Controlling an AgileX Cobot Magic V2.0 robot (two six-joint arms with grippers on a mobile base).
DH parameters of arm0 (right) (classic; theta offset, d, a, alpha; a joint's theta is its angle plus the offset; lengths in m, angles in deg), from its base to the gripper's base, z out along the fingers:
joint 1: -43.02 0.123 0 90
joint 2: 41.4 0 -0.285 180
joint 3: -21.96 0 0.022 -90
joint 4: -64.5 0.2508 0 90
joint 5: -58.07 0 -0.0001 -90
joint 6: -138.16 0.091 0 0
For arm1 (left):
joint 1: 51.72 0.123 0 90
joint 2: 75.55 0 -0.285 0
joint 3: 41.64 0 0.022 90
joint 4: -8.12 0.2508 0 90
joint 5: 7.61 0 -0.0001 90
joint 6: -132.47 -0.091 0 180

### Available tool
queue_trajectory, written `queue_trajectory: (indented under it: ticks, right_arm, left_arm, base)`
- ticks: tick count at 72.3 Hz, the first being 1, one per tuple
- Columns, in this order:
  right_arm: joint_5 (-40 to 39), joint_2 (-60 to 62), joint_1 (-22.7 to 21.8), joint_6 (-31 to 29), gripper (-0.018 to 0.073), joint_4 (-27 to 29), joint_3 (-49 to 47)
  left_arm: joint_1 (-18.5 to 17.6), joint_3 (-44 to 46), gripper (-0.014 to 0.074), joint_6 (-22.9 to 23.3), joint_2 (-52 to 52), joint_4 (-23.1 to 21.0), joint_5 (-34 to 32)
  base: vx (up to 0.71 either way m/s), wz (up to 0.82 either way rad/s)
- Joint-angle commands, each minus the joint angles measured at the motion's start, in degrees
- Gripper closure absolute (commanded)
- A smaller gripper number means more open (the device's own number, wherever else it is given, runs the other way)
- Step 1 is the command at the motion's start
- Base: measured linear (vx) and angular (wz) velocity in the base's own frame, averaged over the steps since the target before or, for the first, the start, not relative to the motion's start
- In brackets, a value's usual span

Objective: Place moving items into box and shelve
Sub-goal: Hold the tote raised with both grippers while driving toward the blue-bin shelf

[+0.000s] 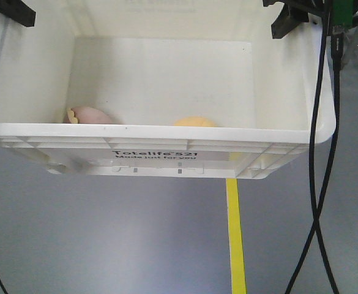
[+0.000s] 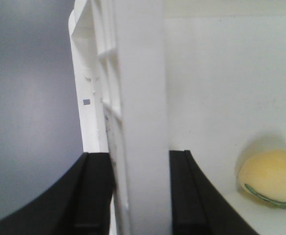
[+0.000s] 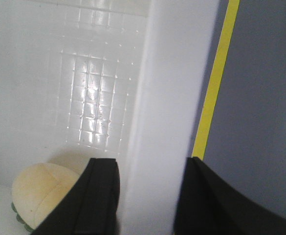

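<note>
The white box (image 1: 166, 131), printed "Totelife 521", hangs above the grey floor, held by both arms at its side walls. Inside it, the pinkish-brown plush toy (image 1: 90, 115) lies at the left and the yellow-orange one (image 1: 194, 122) near the middle, both partly hidden by the front rim. My left gripper (image 1: 13, 12) is shut on the box's left wall (image 2: 140, 73), one finger outside and one inside (image 2: 139, 161). The yellow toy (image 2: 272, 178) rests on the box floor beside it. My right gripper (image 3: 150, 169) is shut on the right wall (image 3: 177, 73), with the yellow toy (image 3: 40, 191) just inside.
A yellow tape line (image 1: 235, 239) runs along the grey floor under the box, and it also shows past the right wall (image 3: 216, 83). Black cables (image 1: 316, 184) hang down at the right of the front view.
</note>
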Motion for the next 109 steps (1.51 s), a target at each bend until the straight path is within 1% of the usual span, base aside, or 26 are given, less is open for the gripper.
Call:
queue_trajectory:
  ticks: [1, 43, 109]
  right_arm:
    - [0.0, 2.7, 1.9, -0.8, 0.0564, 15.5, -2.4]
    - [-0.1, 2.7, 1.9, -0.8, 0.0564, 15.5, -2.4]
    - [-0.1, 2.7, 1.9, -0.8, 0.0564, 15.6, -2.4]
  left_arm:
    - [-2.6, 2.5, 0.0596, -1.0, 3.2, -21.7, -3.9]
    - [-2.6, 2.5, 0.0596, -1.0, 3.2, -21.7, -3.9]
    - [-2.6, 2.5, 0.0596, -1.0, 3.2, -21.7, -3.9]
  base:
    - [0.59, -0.18]
    - [0.57, -0.28]
    - [0.52, -0.43]
